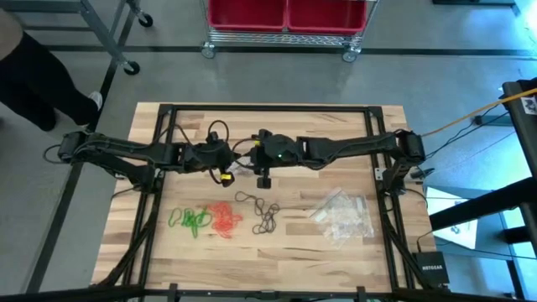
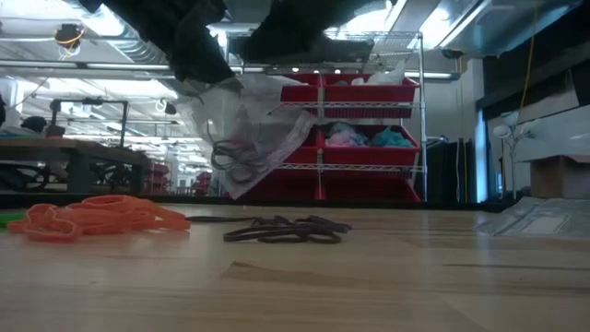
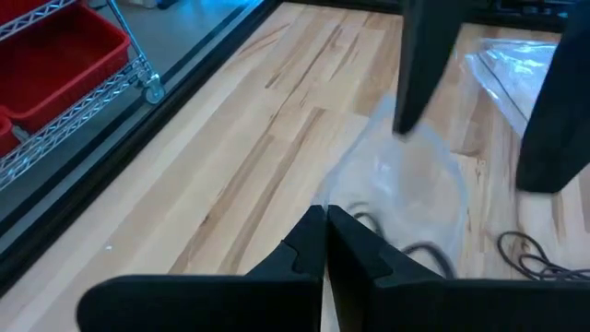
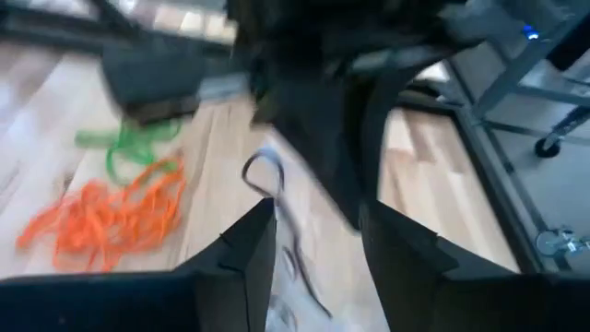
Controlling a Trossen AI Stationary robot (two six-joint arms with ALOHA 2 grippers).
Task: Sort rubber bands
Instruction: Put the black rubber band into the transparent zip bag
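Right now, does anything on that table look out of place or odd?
Yes: a clear plastic bag with a few black bands inside hangs in the air, pinched by the shut left gripper, not lying with the other bags. The right gripper beside it is open. The green, orange and black bands lie in separate piles.

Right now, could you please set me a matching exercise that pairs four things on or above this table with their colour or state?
Things:
1. heap of bands nearest the table's left edge
2. heap of bands beside it, toward the middle
3. bag held in the air
4. left end effector

Colour or state:
A. clear plastic, with dark bands inside
B. bright green
C. shut on the bag
D. orange-red

Pairs: 1-B, 2-D, 3-A, 4-C

The right end effector is open, beside the bag held in the air.
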